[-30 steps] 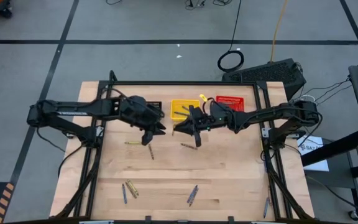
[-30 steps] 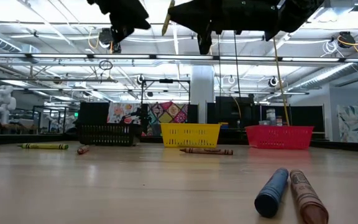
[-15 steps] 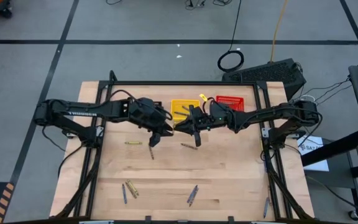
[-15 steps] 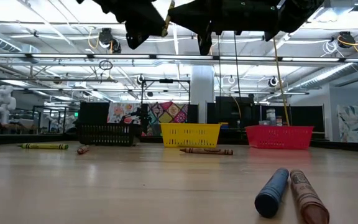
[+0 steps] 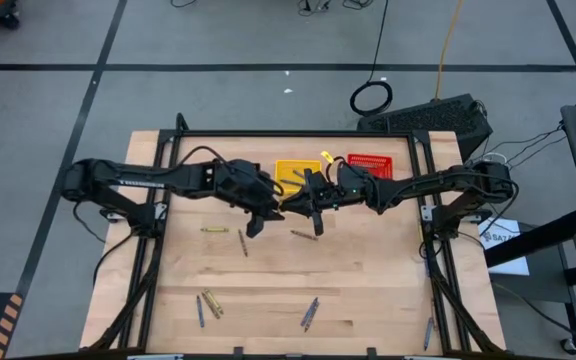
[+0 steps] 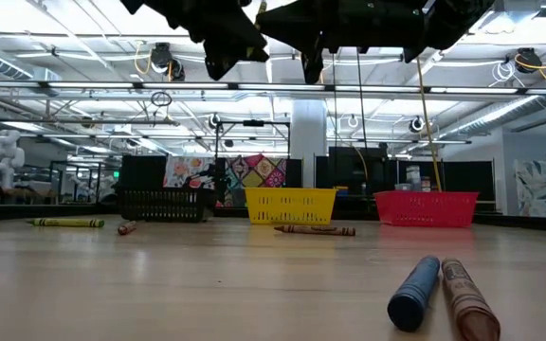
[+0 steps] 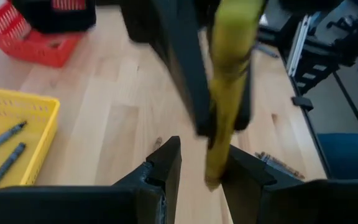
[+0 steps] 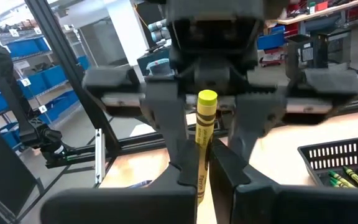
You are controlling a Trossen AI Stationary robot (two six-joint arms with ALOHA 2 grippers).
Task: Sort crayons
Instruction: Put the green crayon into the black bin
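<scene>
A yellow crayon (image 8: 204, 134) is held clear of the table by my right gripper (image 8: 202, 173), which is shut on it above the table's middle (image 5: 290, 207). My left gripper (image 7: 202, 173) faces it from the table's left (image 5: 261, 218), open, with the crayon's free end (image 7: 215, 174) between its fingertips. Other crayons lie loose on the wood: an olive one (image 6: 64, 223), a brownish-red one (image 6: 314, 229), and a blue one (image 6: 415, 292) beside a brown one (image 6: 467, 298). My right gripper pinches the yellow crayon's lower part (image 8: 199, 177) between its two fingers, and the crayon lies along them. The rest sticks out past the fingertips toward the left gripper, clear of the table. My left gripper's fingers (image 7: 244, 177) stand on either side of the free end. I cannot tell whether one touches it.
Three mesh baskets stand in a row at the far edge: black (image 6: 164, 204), yellow (image 6: 289, 204), red (image 6: 425, 208). The yellow basket (image 7: 39, 112) holds bluish crayons. More crayons lie near the front edge (image 5: 208, 303), (image 5: 310, 313).
My left gripper has moved toward the table's right, toward the right gripper, and sunk a little. Its open fingers now stand around the free end of the yellow crayon.
</scene>
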